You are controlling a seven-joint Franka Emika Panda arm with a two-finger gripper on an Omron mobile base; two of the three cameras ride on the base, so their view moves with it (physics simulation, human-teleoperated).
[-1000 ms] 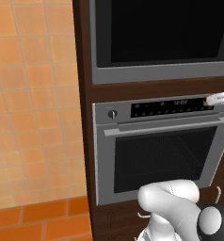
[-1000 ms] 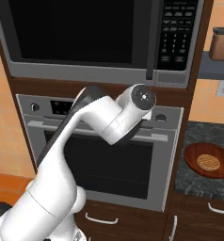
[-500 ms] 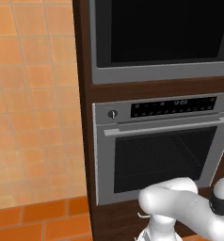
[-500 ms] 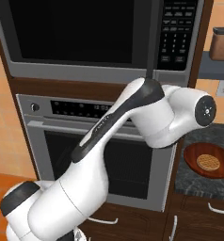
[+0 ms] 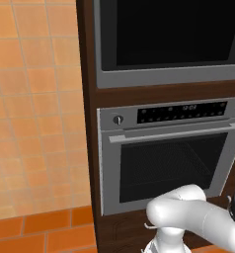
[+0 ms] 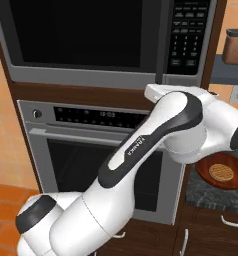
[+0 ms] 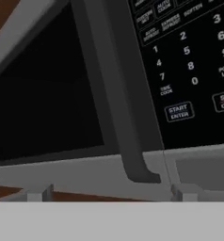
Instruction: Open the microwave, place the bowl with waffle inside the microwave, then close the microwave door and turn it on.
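Black glass fills the front of the microwave point(image 6: 106, 42), built into dark wood above the oven point(image 6: 103, 160). The microwave door point(image 6: 78, 37) is shut, its grey frame flush with the body. A dark vertical door handle point(image 7: 118, 108) runs along the door's right edge and ends in a curved foot at the lower frame. To the right of it lies the keypad point(image 7: 189, 61), with numbered keys and a key reading START ENTER point(image 7: 180, 112). In the hand view the camera sits close below the handle's foot, tilted, looking up at the door and keypad.

The white arm point(image 6: 141, 160) rises from the lower left of the right base view and bends just under the microwave's lower right corner, its wrist close to the foot of the handle. The tool itself is hidden behind the arm there, but its fingers can be made out at the bottom left and right of the hand view, set wide apart, so it is open.

The bowl point(image 6: 222, 172), brown, holds a round waffle point(image 6: 222, 172) and stands on the dark table point(image 6: 201, 190) to the right of the oven, partly hidden by the arm. A brown canister point(image 6: 235, 46) stands on a shelf above it.
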